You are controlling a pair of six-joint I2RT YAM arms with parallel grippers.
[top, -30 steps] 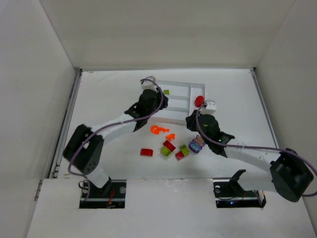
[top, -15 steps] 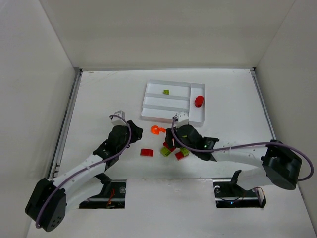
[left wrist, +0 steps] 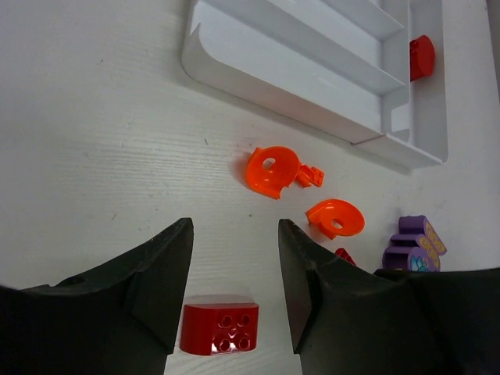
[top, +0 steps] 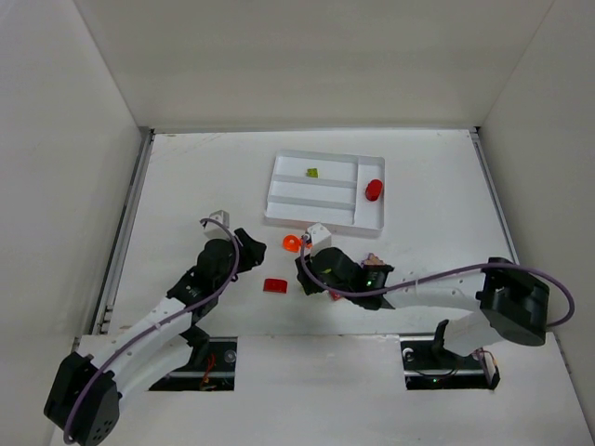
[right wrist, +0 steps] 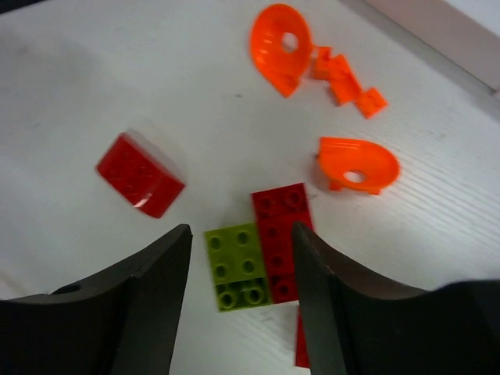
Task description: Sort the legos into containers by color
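1. Whereas a second ago both arms were reaching over the white rectangular plastic tray [top: 316,221], they have since pulled back to the near side. The tray sits at far centre with nothing over it.
2. Tray contents: one small lime green plastic piece [top: 313,172] in the farthest long slot, and one red round plastic piece [top: 374,190] in the crosswise slot at the right end. The other two long slots look bare.
3. Left gripper [left wrist: 234,226]: jaws apart and holding nothing. It is now low over the table, left of the loose pile. A lone glossy red plastic brick [left wrist: 220,329] lies just near of its fingertips.
4. Right gripper [right wrist: 241,234]: jaws spread and empty. It has swung left from the tray's right end to hover over the pile. A square lime green brick [right wrist: 238,266] and a long red brick [right wrist: 283,242] lie side by side, touching, under the gap.
5. Loose on the table, near of the tray:
   - an orange round shell [right wrist: 281,47], with a small orange clip piece [right wrist: 348,82] just beside it
   - a second orange round piece [right wrist: 355,164]
   - a purple block [left wrist: 412,246] farther right
6. Reading: one delivery apiece looks finished and a fresh pick is being lined up. Red and lime already have their slots, while orange and purple have none yet. Most of the sorting remains.
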